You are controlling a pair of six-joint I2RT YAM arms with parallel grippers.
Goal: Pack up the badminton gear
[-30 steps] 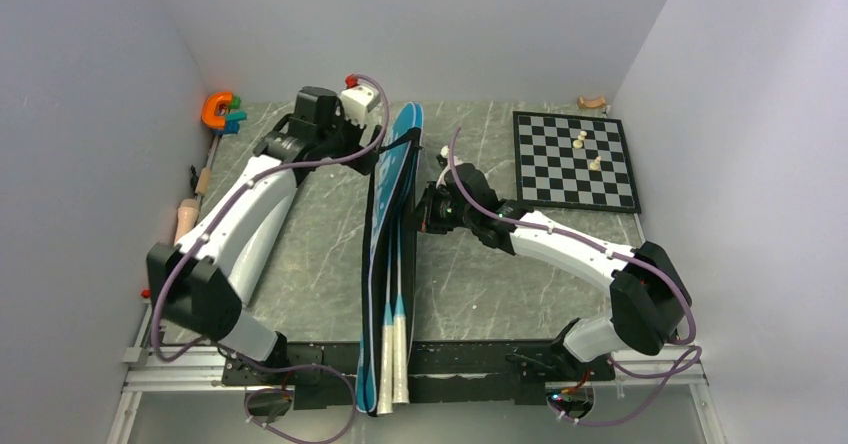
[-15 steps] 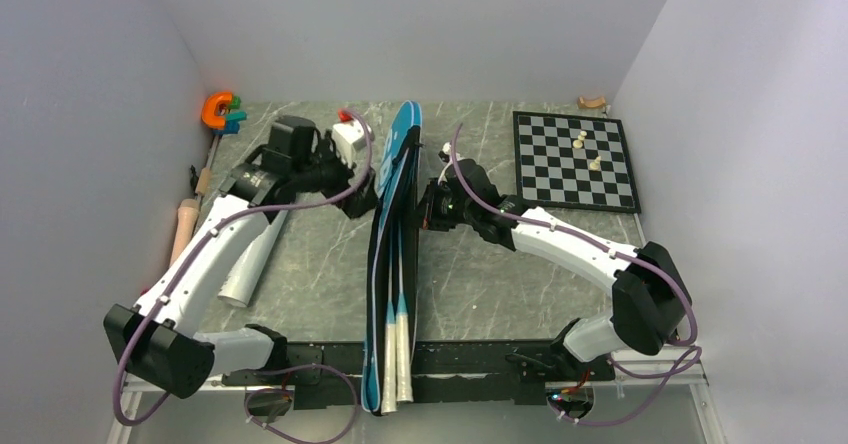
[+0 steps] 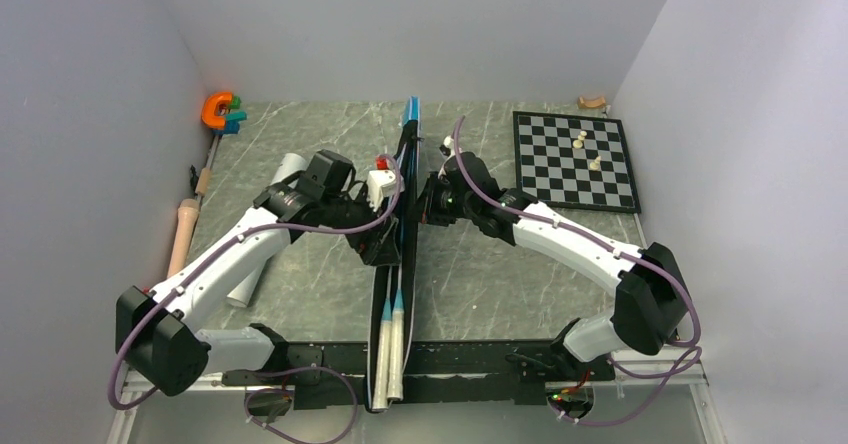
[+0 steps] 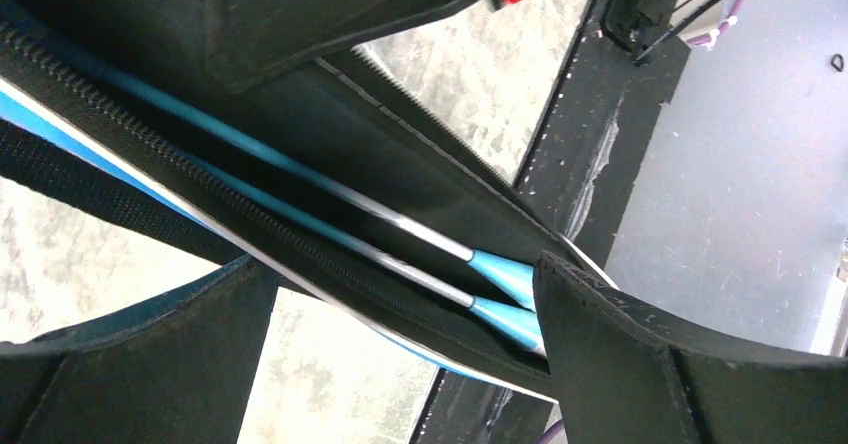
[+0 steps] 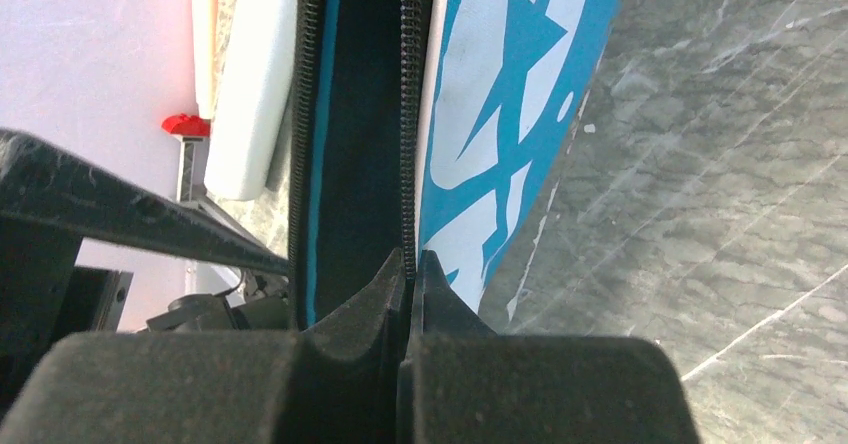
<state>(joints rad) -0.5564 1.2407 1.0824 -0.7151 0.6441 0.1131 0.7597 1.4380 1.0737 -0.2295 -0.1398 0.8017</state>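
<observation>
From above, the bag [image 3: 410,129] stands on edge along the middle of the table [image 3: 480,274]. Two rackets [image 3: 390,354] lie inside, their white handles sticking out past the near edge. The tube [image 3: 285,172] lies to the left, partly under the left arm. The chessboard [image 3: 575,159] sits far right, with bare table between it and the bag. The left claw [image 3: 383,249] and right claw [image 3: 425,207] flank the bag.

Left wrist: the left claw is spread wide astride the open bag, grasping nothing, and both racket shafts lie within.

Right wrist: the right claw is clenched on the bag's zipper edge.
</observation>
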